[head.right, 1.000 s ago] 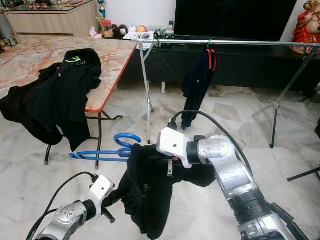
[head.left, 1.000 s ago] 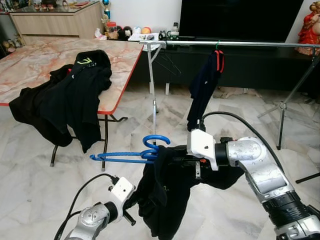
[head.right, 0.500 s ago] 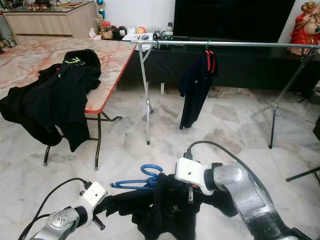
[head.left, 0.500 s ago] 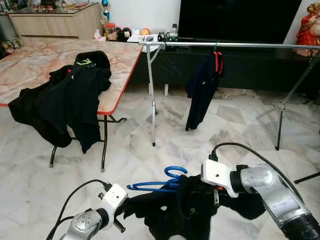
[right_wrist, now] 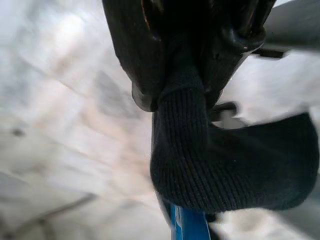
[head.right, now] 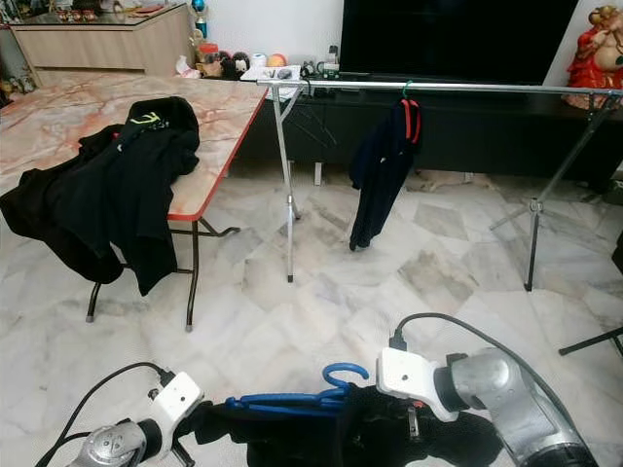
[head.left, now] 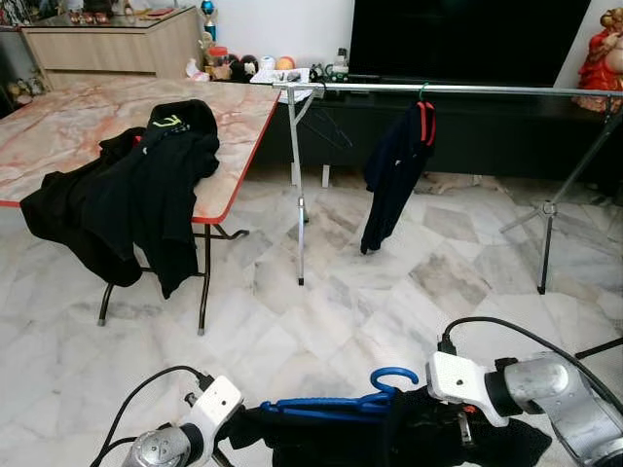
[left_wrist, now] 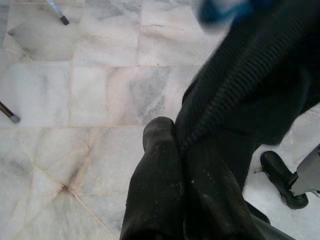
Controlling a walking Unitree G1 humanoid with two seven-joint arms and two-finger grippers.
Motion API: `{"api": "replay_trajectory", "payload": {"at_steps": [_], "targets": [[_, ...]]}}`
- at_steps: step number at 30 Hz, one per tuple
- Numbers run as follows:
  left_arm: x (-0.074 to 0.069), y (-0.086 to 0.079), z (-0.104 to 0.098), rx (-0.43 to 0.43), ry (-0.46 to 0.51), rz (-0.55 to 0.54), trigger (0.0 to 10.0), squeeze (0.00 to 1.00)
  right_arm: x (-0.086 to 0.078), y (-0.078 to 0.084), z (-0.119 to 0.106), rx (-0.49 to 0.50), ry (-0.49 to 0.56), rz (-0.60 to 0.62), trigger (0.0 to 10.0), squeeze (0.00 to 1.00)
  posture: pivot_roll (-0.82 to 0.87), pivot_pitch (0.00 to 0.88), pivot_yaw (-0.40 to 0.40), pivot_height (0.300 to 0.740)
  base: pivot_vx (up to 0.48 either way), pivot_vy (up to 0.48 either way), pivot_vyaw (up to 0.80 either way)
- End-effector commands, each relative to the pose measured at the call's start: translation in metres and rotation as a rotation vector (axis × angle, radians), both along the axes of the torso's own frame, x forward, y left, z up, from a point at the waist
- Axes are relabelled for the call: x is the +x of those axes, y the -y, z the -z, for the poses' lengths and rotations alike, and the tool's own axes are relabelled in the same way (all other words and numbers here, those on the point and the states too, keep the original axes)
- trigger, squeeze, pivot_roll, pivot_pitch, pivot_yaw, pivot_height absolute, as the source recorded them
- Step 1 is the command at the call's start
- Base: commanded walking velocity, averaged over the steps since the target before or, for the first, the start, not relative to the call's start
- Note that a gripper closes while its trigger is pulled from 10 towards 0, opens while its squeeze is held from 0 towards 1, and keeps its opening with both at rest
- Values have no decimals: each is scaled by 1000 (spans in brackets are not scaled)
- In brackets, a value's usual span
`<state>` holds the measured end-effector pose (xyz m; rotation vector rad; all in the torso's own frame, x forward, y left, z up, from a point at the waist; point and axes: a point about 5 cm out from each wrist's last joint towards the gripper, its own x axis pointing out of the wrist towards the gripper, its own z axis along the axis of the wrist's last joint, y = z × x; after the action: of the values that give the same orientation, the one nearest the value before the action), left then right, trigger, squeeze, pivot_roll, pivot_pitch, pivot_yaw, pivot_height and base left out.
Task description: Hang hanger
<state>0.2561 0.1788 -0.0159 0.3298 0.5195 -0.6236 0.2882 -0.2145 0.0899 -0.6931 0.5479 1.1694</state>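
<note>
Looking through the head camera, I see the blue hanger [head.left: 336, 404] low over the floor, its black garment [head.right: 389, 438] cut off below. Left wrist: left gripper [left_wrist: 182, 150] pinches cloth. Right wrist, blurred: right gripper [right_wrist: 182, 85] clamps the ribbed collar.

1. One blue hanger [head.left: 326, 405] is seen.
2. One garment rail [head.left: 458, 89] is counted.
3. One dark garment [head.left: 394, 175] is hung on it.
4. One desk [head.left: 58, 122] is seen.
5. Two grippers are counted: left gripper [left_wrist: 182, 150], right gripper [right_wrist: 175, 95].
</note>
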Motion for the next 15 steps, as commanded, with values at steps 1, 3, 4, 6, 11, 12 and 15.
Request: {"api": "replay_trajectory", "payload": {"at_steps": [1,3,4,6,11,12,15], "targets": [[0,-9,0,37,-6,-23,0,0,14,13,-14,22,105,124,10000,0,32,50,33,740,0,0,0],[0,-8,0,36,-3,-19,0,0,15,3,-23,230,91,158,10000,0,32,50,33,740,0,0,0],[0,-8,0,36,-3,-18,0,0,14,1,-25,269,78,150,10000,0,32,50,33,740,0,0,0],[1,-7,0,40,-1,-12,0,0,4,-2,-28,335,16,83,10000,0,37,57,36,740,0,0,0],[1,-8,-1,46,-2,-11,0,0,-11,7,-26,335,-73,-8,10000,0,33,57,33,740,0,0,0],[1,-8,-1,46,-2,-11,0,0,-13,9,-27,341,-87,-19,10000,0,33,57,33,740,0,0,0],[1,-8,-1,47,-2,-10,0,0,-19,15,-31,393,-145,-52,10000,0,33,57,30,740,0,0,0]]}}
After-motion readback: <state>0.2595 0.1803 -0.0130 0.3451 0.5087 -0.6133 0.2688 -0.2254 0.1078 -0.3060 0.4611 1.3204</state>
